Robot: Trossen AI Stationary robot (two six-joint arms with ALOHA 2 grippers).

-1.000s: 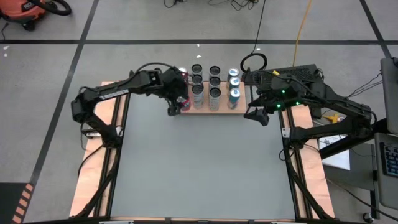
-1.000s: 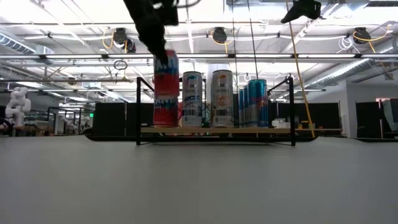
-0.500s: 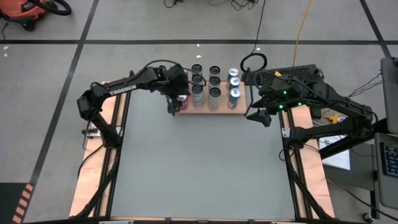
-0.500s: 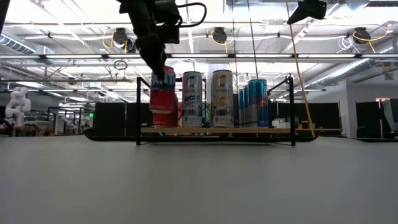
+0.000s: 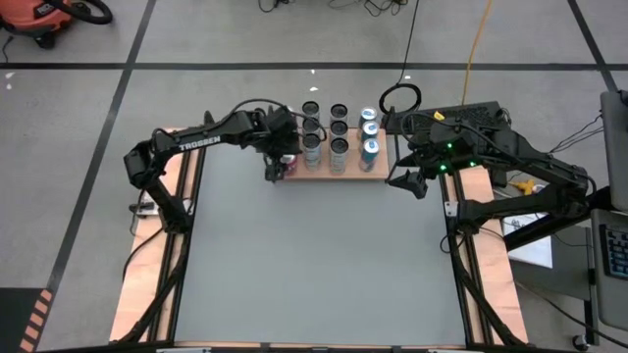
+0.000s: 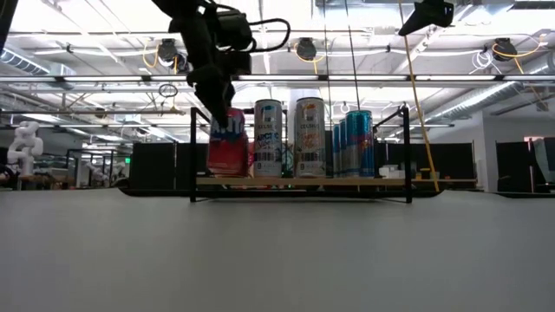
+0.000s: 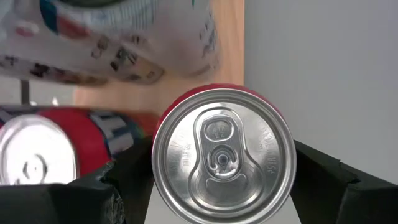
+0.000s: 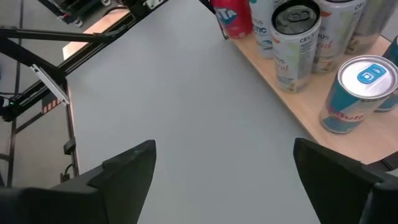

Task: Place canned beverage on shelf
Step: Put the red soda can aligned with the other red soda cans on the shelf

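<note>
Left gripper [image 7: 221, 180] clamps the red can [image 6: 227, 143] by its sides at the shelf [image 6: 381, 182] front-left corner (rigid, slick, dents easily; likely full). Right gripper [image 5: 404, 181] hangs open beyond the shelf's other end.

Out past the grey tabletop [image 5: 314, 255], an orange-and-black shop vacuum [image 5: 44, 18] sits in the far corner of the floor. A yellow cable [image 5: 478, 44] runs down across the concrete, and black tape lines [image 5: 196, 66] cross it. Beside the table's right edge lie white papers [image 5: 530, 245]. Looking level, ceiling lights [image 6: 303, 48] hang overhead, with a white humanoid figure [image 6: 24, 143] standing far off.
</note>
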